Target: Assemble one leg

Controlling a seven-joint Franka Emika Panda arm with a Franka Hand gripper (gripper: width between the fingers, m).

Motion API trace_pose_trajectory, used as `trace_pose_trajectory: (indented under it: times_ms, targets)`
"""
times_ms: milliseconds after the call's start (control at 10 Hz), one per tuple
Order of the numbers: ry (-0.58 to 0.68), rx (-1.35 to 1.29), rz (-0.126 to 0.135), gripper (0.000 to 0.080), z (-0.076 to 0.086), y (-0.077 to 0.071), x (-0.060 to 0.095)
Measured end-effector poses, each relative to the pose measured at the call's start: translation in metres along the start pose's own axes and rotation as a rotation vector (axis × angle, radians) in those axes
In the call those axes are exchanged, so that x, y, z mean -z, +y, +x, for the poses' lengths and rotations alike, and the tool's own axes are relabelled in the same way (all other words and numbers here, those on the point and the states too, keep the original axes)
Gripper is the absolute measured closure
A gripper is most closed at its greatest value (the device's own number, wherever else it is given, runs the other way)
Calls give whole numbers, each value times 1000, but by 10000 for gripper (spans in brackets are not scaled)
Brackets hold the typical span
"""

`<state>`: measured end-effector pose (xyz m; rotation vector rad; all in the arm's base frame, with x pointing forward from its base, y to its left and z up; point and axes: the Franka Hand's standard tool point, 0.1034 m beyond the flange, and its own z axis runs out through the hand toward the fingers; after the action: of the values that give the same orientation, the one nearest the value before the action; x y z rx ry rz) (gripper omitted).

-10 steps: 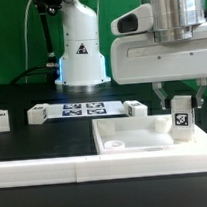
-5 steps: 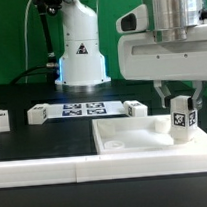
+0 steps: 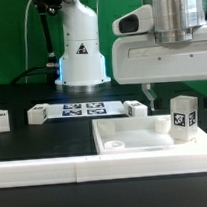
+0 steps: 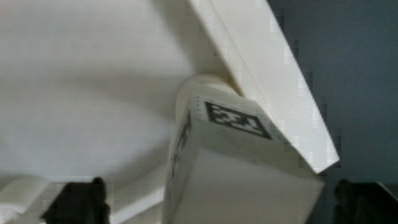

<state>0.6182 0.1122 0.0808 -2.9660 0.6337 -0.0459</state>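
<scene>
**A:** Where is the leg?

**B:** The leg [image 3: 183,121] stands upright on the white panel [image 3: 144,139], at the panel's corner on the exterior view's right. Its long axis is vertical and a tag faces the camera.

**A:** And the hand?

**B:** The hand [image 3: 179,92] hangs directly above it, spread wide and gripping nothing. The one finger [image 3: 148,94] that shows plainly stands clear of the leg, on the exterior view's left. In the wrist view the leg [image 4: 222,165] runs between the fingers.

**A:** What does the next move turn on?

**B:** On that vertical line, I'd say: close on the leg at this same height to turn it further, or straight up to leave it. I cannot tell whether it is fully seated.
</scene>
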Motion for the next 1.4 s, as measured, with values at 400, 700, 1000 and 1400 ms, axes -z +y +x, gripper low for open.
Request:
trace_pose_trajectory:
  times_ms: [400,700,1000,1400]
  targets:
    - [-8,426,-28,151,0,-3,2]
    - [-11,644,-26,151,-3,-5,1]
    - [-18,767,-24,373,-6,-4,-1]
    - [-18,740,-23,510,-6,-4,-1]
